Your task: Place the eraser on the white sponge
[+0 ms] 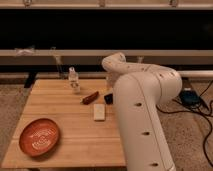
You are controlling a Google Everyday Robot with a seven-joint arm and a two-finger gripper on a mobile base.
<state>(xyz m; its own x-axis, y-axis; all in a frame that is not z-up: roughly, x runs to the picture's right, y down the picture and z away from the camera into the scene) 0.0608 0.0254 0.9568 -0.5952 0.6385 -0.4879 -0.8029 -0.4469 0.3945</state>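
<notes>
The white sponge [99,111] lies flat on the wooden table [65,115], right of its middle. A small black shape that I take for the eraser [108,99] shows just behind the sponge, half hidden by the arm's edge. A reddish-brown stick [90,97] lies to its left. My gripper [111,93] is down by the eraser at the table's right side and almost wholly hidden behind my own large white arm [142,110].
An orange-red bowl [39,136] sits at the front left of the table. A small clear bottle [74,80] stands at the back. My arm covers the table's right side. Cables and a dark box [190,97] lie on the floor to the right.
</notes>
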